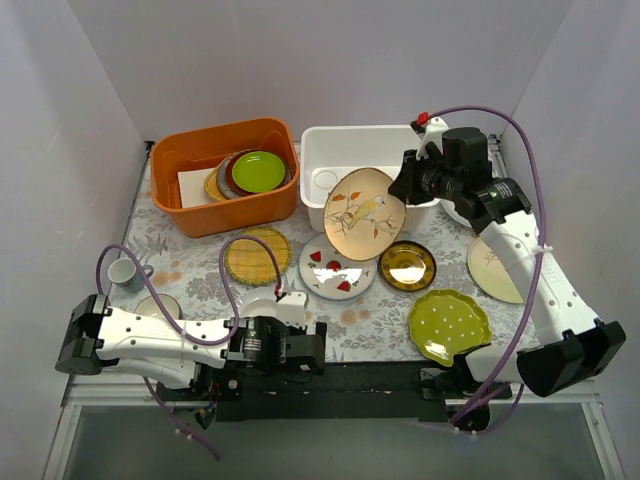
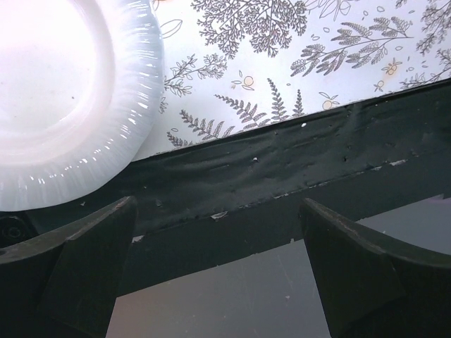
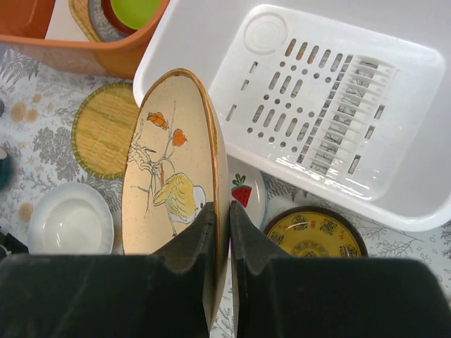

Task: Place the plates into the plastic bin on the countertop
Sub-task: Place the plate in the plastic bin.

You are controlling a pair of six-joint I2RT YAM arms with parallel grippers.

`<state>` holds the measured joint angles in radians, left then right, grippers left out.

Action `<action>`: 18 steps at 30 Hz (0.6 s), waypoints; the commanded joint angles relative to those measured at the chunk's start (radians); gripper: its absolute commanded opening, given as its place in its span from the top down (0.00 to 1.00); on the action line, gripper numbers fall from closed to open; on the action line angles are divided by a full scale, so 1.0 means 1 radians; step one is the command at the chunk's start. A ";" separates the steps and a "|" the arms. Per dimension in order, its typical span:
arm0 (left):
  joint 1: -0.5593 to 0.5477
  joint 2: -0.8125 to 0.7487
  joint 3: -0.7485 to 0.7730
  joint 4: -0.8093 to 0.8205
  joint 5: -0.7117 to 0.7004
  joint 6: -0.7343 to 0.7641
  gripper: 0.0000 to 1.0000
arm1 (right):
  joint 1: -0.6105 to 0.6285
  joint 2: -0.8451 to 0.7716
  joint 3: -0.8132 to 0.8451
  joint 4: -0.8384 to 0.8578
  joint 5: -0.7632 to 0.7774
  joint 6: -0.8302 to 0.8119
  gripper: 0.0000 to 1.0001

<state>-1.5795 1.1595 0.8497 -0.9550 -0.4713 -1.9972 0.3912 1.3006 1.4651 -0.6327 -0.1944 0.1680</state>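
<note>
At the front edge, left fingers (image 2: 77, 274) gape over the floral desk (image 1: 195, 262). One orange plastic tub (image 1: 225, 205) holds green and maroon plates (image 1: 256, 171); one white slotted plastic bin (image 1: 350, 142) lies bare. Eight round plates (image 1: 448, 325) dot the desk; right fingers (image 3: 190, 282) clamp the ninth, a tan bird plate (image 1: 364, 213), beside the bin.

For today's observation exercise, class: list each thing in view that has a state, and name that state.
Bird plate: lifted, held on edge.
Right claw: shut on bird plate.
Left claw: open, empty.
White bin: empty.
Orange tub: holds stacked plates.
Green dotted plate: lying flat.
</note>
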 commanded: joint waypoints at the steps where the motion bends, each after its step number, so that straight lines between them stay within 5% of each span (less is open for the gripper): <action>1: -0.004 0.026 0.018 0.022 0.005 -0.328 0.02 | -0.049 0.048 0.141 0.102 -0.066 0.013 0.99; 18: -0.004 0.158 0.066 0.042 0.042 -0.281 0.02 | -0.215 0.311 0.346 0.154 -0.217 0.085 0.99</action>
<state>-1.5799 1.3052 0.8673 -0.9257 -0.4332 -1.9976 0.1761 1.5776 1.6775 -0.6052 -0.3260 0.1997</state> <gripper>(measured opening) 0.982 0.173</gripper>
